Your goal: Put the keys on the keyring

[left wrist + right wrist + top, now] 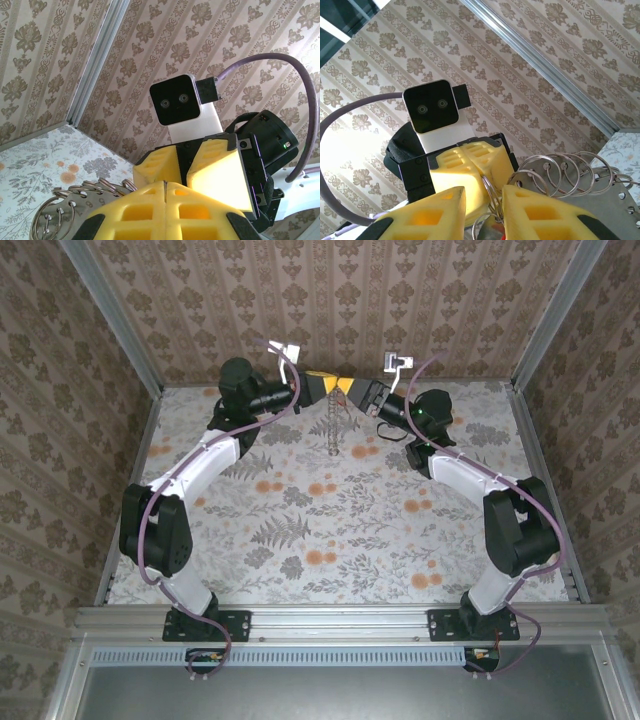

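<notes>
Closest to the lens in the right wrist view, the right pincer [484,198] has its yellow fingers drawn close, a thin wire ring of the keyring [560,169] showing in the still open gap between them. More linked rings fan out just beside it, over a flat metal piece with punched holes [620,201] that the frame edge cuts off. The left pincer [165,188] meets it nose to nose with its fingers pressed together. Whether a ring is nipped in that seam is hidden. From above, the keyring [333,426] hangs as a thin metallic string from where the two pincers meet, near the far edge of the floral table [380,540]. The wallpapered back wall [330,300] stands close behind, while open table lies toward the aluminium rail [340,621].
</notes>
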Tool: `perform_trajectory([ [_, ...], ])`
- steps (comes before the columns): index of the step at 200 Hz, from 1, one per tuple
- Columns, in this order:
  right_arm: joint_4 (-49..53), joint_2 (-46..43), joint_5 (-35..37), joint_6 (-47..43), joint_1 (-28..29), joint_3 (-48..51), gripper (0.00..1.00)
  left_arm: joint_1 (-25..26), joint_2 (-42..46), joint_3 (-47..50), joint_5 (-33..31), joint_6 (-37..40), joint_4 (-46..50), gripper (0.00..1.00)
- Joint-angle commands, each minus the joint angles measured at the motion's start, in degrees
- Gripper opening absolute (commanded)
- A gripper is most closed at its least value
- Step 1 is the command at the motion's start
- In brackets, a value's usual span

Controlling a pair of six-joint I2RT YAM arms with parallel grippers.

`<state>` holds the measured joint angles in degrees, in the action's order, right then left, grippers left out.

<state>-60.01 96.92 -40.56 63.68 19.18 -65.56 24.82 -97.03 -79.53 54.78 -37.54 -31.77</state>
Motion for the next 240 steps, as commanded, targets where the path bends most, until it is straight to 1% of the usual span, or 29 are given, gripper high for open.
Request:
perform_trajectory([
  [1,-1.69,0.55,-0.39,0.31,0.43,-1.5,0.27,0.32,0.27,-0.66,0.23,0.36,-2.07,0.0],
  [53,-2.12,0.01,-0.3,0.19,0.42,0.55,0.27,0.32,0.33,-0.89,-0.14,0.54,-1.98,0.0],
  [94,-2.7,-0.22,-0.14,0.33,0.42,1.51,0.23,0.33,0.35,-0.9,-0.25,0.54,-1.98,0.0],
  [167,-2.67,0.02,-0.15,0.58,0.49,0.42,0.09,0.63,0.29,-0.67,-0.01,0.54,-1.98,0.0],
  [187,-2.75,0.17,-0.43,0.9,0.42,-0.5,0.03,0.68,0.27,-0.84,0.19,0.63,-1.98,0.0],
  [194,-2.75,0.11,-0.56,0.87,0.47,-0.77,0.0,0.68,0.31,-0.83,0.3,0.71,-1.88,0.0],
  [240,-1.77,0.07,-1.41,0.23,0.21,-1.39,0.0,0.68,0.35,-1.55,0.24,1.24,-0.63,0.0],
])
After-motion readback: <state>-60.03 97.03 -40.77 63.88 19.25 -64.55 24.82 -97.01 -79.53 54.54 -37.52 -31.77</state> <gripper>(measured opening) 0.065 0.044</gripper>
